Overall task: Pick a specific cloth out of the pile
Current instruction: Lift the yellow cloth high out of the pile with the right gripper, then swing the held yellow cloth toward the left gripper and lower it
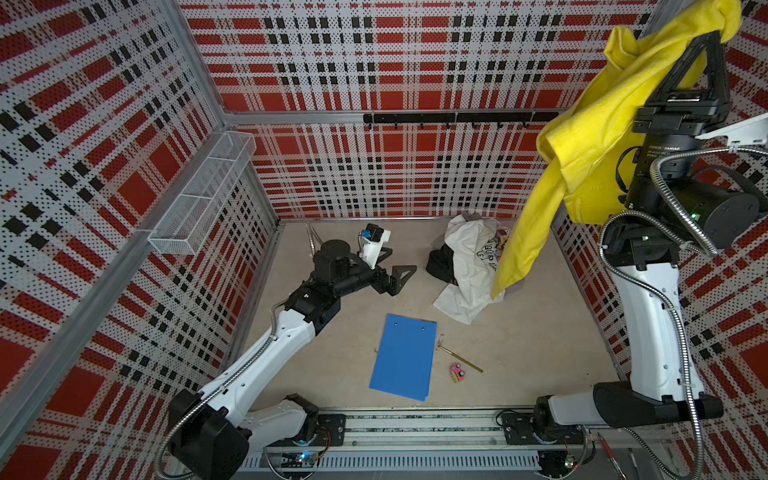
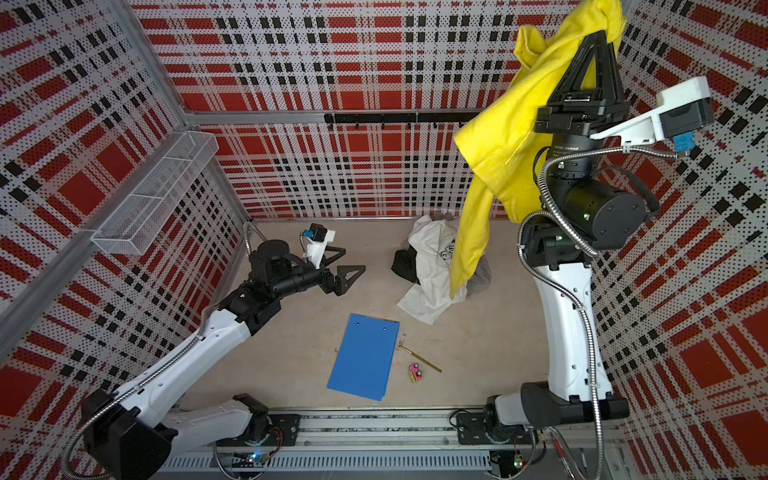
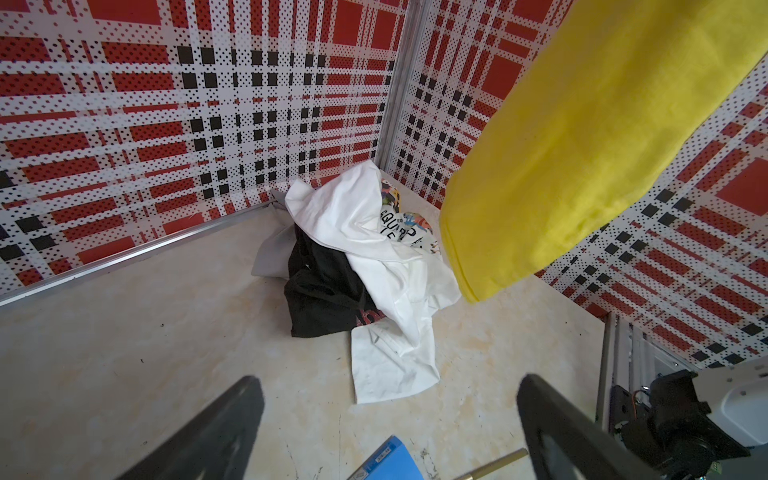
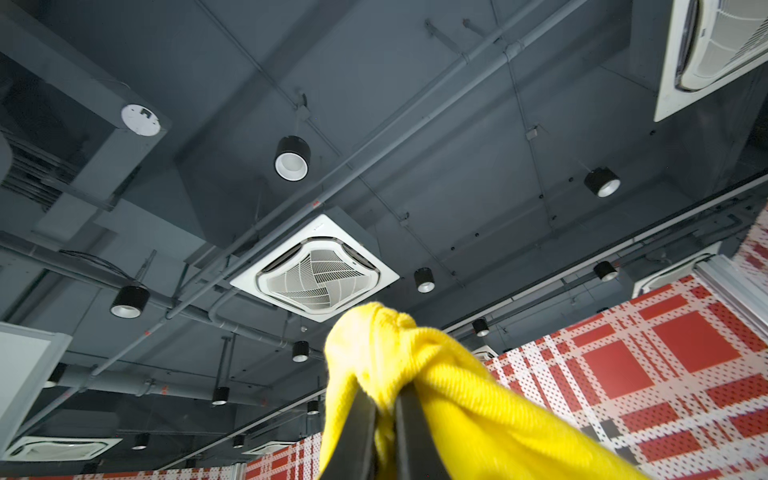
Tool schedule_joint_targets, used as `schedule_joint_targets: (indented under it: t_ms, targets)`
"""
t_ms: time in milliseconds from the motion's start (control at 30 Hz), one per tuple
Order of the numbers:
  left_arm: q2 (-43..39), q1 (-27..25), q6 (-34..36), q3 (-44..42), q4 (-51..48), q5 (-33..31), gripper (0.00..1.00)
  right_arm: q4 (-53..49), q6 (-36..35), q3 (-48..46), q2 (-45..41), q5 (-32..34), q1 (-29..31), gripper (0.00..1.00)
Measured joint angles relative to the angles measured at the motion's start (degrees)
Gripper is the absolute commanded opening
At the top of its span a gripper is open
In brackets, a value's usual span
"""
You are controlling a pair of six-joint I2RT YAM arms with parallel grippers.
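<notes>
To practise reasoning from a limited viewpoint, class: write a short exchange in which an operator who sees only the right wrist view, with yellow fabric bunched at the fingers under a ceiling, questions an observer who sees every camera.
Operator: How does the cloth hang below my fingers?
Observer: In both top views the yellow cloth hangs long from the raised right gripper. Its tail dangles in front of the pile. I cannot tell whether the tip touches it.
Operator: Where is the other arm?
Observer: The left gripper is open and empty, low near the floor beside the pile.
</notes>
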Motion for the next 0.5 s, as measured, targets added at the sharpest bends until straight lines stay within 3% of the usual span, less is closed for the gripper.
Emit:
schedule_joint_targets:
  t_ms: [300, 500]
  targets:
    - [-2.10, 2.56, -1.09, -1.70, 2.89, 2.95, 0.99, 0.92, 1.75, 4.76, 4.00, -1.95, 3.85, 0.01]
    - [-3.17, 4.33, -1.86, -1.95, 4.02, 3.80, 0.99, 1.42, -2.10, 5.27, 6.51, -1.88, 11.32, 0.01]
